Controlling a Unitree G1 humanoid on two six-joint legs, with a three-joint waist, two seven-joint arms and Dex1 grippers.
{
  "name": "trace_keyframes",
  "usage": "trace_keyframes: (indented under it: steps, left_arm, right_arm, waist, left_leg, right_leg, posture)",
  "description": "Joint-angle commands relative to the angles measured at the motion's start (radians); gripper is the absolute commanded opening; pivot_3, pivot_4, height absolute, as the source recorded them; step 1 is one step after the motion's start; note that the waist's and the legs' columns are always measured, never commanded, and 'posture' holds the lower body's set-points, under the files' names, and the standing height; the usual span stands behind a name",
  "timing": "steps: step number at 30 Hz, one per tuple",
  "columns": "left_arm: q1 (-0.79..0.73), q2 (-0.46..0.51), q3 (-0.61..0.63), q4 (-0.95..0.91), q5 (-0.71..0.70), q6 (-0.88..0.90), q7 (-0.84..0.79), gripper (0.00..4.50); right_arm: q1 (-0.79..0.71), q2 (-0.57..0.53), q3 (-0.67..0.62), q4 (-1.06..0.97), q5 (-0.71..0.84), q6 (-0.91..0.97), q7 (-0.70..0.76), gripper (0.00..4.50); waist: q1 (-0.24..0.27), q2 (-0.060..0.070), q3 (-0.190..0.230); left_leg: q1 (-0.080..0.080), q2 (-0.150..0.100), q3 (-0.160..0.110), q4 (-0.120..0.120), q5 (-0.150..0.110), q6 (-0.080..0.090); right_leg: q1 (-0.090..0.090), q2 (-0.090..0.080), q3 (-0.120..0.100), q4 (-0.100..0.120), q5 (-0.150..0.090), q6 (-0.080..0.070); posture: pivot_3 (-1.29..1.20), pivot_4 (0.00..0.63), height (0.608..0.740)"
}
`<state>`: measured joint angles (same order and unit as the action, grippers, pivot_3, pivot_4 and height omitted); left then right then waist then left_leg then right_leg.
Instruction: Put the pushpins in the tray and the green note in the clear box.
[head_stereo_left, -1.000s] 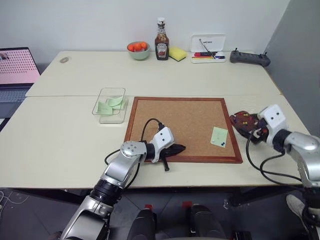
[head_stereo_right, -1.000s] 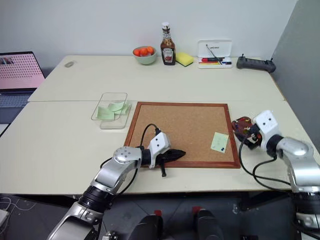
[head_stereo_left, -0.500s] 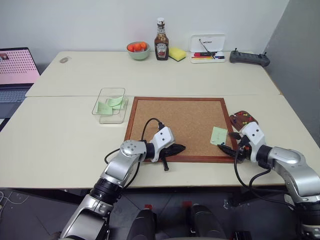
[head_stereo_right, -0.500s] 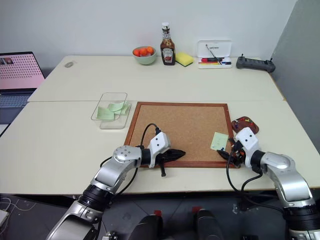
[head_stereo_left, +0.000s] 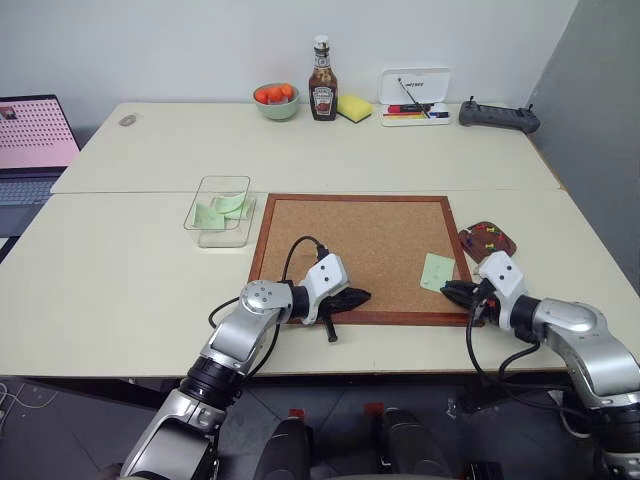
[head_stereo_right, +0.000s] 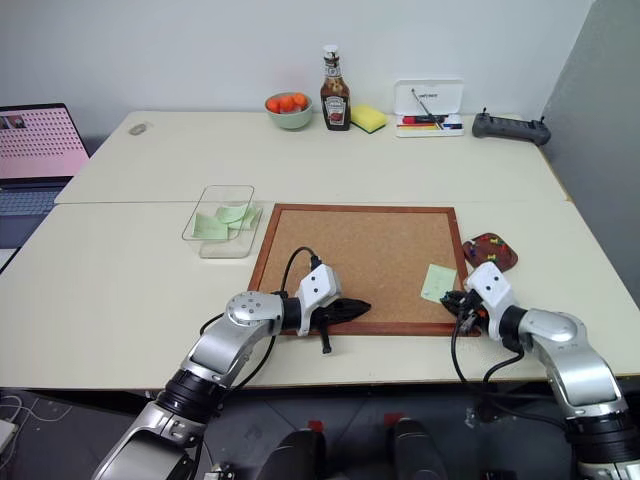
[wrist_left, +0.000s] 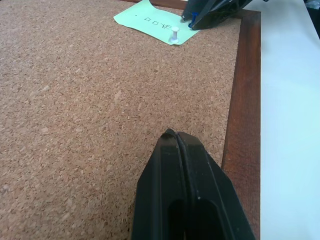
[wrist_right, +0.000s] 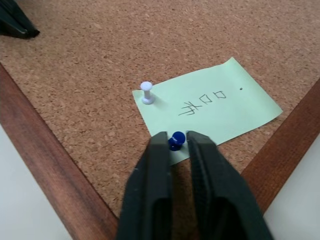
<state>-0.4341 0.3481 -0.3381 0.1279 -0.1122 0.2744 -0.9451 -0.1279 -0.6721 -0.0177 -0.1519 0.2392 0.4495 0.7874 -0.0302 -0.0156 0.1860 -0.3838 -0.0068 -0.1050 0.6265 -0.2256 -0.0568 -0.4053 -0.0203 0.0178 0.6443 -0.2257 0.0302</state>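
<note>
The step in hand looks like pulling the pushpins that fasten the green note (wrist_right: 207, 107) to the cork board (head_stereo_left: 360, 245), which lies mid-frame on the worktop (head_stereo_left: 130, 290). In the right wrist view the right hand (wrist_right: 176, 141) has its two black fingers clamped on the dark blue pushpin (wrist_right: 175, 140) at the note's near edge, while a white pushpin (wrist_right: 146, 92) stands upright in the note's corner just beside it, untouched. In the left eye view that hand sits at the board's lower right corner, with the note just above it. The left hand (wrist_left: 178, 138) rests at the board's lower edge, left of centre, with its fingers pressed together and empty. The tray (head_stereo_left: 487, 240) lies just right of the board's frame, at the right of the frame, with several small pins already in it. The clear box (head_stereo_left: 222, 208) stands to the upper left of the board and holds green slips. The next move probably calls for a straight pull off the cork, so the note does not tear, then a short carry right to the tray.
</note>
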Motion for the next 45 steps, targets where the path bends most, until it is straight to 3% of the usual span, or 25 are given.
trace_keyframes:
  steps: [1, 30, 45]
  left_arm:
    - [0.028, 0.008, -0.044, 0.025, 0.025, 0.015, -0.022, 0.00]
    - [0.046, 0.010, -0.061, 0.009, 0.034, 0.023, -0.024, 0.00]
    - [0.049, 0.009, -0.063, 0.006, 0.036, 0.023, -0.023, 0.00]
  right_arm:
    - [0.005, -0.013, -0.033, -0.040, 0.027, -0.002, 0.015, 0.01]
    - [-0.029, -0.014, -0.125, -0.102, 0.135, 0.011, 0.017, 0.01]
    - [-0.205, -0.088, -0.031, 0.276, -0.240, -0.214, -0.211, 0.01]
  waist:
    - [0.000, 0.000, 0.000]
    - [0.001, 0.000, 0.000]
    - [0.000, 0.000, 0.000]
  left_leg:
    - [0.000, 0.000, 0.000, 0.000, 0.000, 0.000]
    - [-0.001, 0.000, 0.000, 0.000, 0.000, 0.000]
    - [0.000, -0.001, 0.001, 0.000, 0.000, 0.000]
  right_leg:
    - [0.000, 0.000, 0.000, 0.000, 0.000, 0.000]
    - [0.000, 0.000, 0.000, -0.001, 0.000, 0.000]
    - [0.000, -0.001, 0.000, -0.001, 0.000, 0.000]
  posture:
    - [0.00, 0.150, 0.740]
    - [0.00, 0.150, 0.740]
    - [0.00, 0.150, 0.740]
